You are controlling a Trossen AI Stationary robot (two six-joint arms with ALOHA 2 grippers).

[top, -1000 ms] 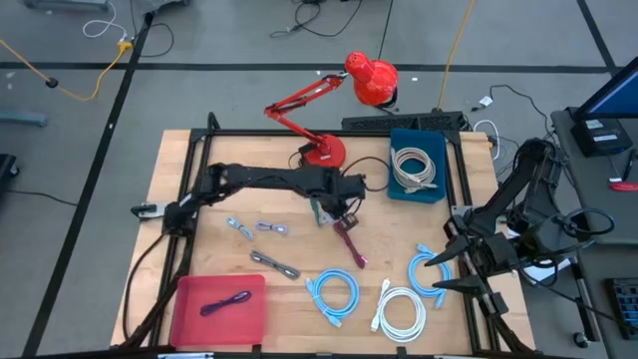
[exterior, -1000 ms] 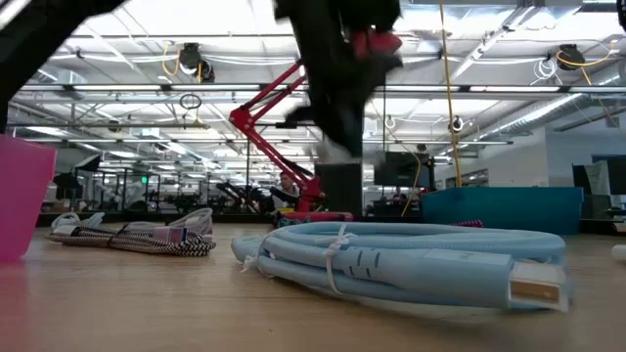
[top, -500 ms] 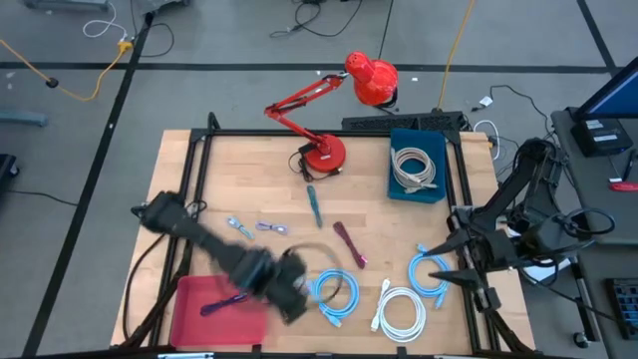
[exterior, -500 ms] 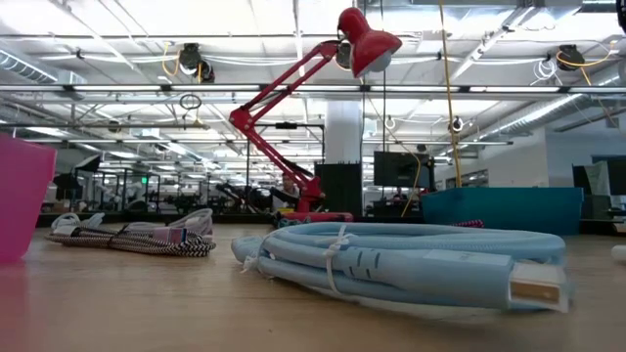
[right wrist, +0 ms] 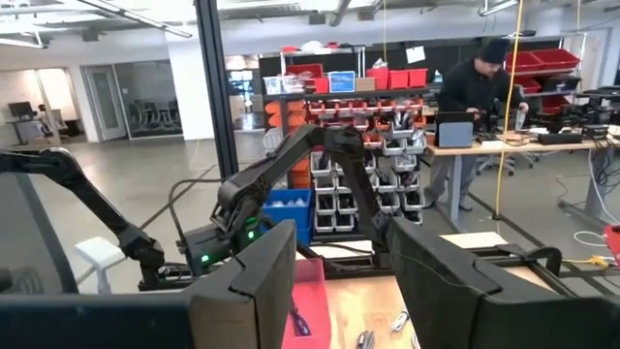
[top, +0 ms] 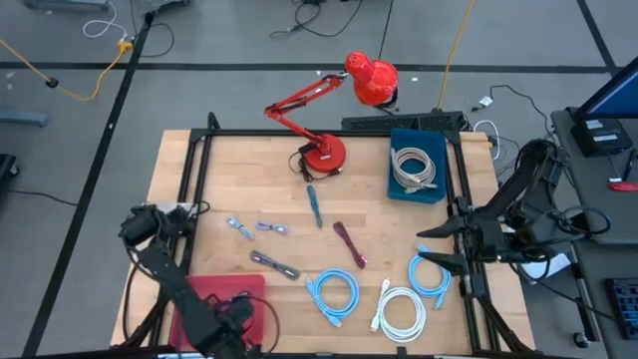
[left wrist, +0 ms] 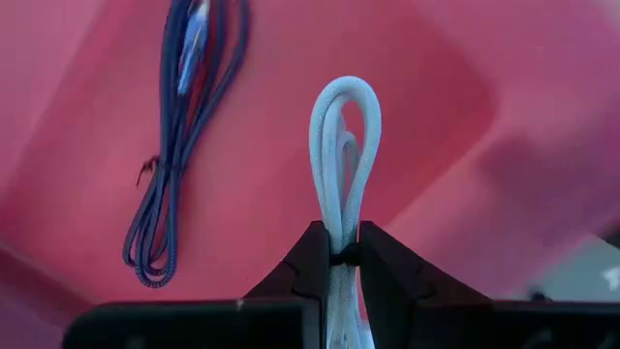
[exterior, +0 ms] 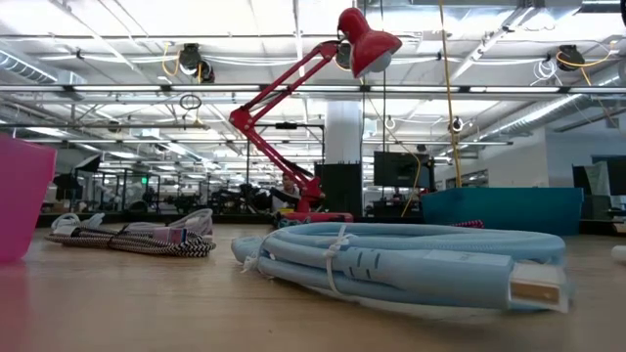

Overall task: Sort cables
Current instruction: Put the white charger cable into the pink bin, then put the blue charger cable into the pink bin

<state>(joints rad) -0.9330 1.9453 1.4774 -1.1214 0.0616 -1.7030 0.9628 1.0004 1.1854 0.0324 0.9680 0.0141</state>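
Observation:
My left gripper (top: 237,307) hovers over the pink tray (top: 199,294) at the table's near left, shut on a short pale grey-blue bundled cable (left wrist: 344,145). A purple cable (left wrist: 184,136) lies in the tray. On the table lie a teal cable (top: 314,204), a maroon one (top: 349,244), a grey braided one (top: 274,264), two light-blue coils (top: 332,294) (top: 431,274) and a white coil (top: 404,311). A beige coil (top: 414,167) sits in the teal bin. My right gripper (top: 437,247) is open at the right edge, beside the light-blue coil. My left gripper pinches the pale bundled cable between its two fingers (left wrist: 310,267), which lie along the bundle and point down at the tray. The looped end (left wrist: 346,97) sticks out past the fingertips. The bundle is lifted clear above the tray floor.
A red desk lamp (top: 324,150) stands at the far middle, its head (top: 371,80) beyond the table edge. Two small bundled cables (top: 237,227) (top: 271,227) lie left of centre. The low view shows the light-blue coil (exterior: 391,259) close up and the tray wall (exterior: 20,196).
My left arm has swung from the table's middle, near the lamp base, back to the near left corner. It now hovers over the pink tray, out of the low view. My right gripper has shifted slightly toward the far edge.

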